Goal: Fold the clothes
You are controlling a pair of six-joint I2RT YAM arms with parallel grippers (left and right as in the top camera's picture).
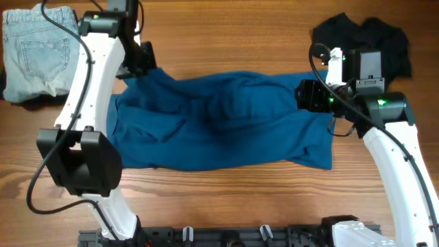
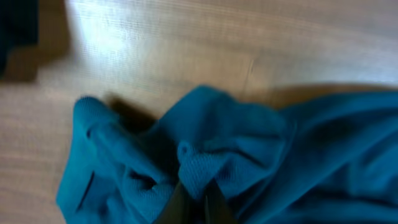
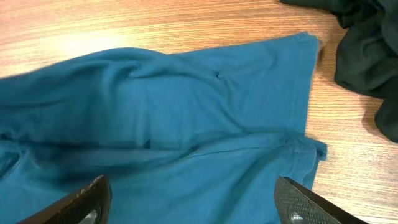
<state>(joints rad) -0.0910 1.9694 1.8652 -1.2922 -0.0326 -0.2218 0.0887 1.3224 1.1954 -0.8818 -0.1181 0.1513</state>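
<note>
A teal blue garment [image 1: 219, 120] lies spread and rumpled across the middle of the table. My left gripper [image 1: 140, 60] is at its far left corner and is shut on a bunched fold of the teal cloth [image 2: 199, 165]; its dark fingertips [image 2: 198, 202] pinch the fabric. My right gripper [image 1: 310, 95] hovers over the garment's right end, wide open and empty. In the right wrist view its fingers [image 3: 193, 205] spread over the teal cloth [image 3: 174, 112], whose hem edge runs along the right.
Folded light blue jeans [image 1: 34, 51] lie at the far left corner. A crumpled black garment [image 1: 367, 38] lies at the far right, also in the right wrist view [image 3: 367, 56]. Bare wooden table [image 1: 226, 34] lies beyond the teal garment.
</note>
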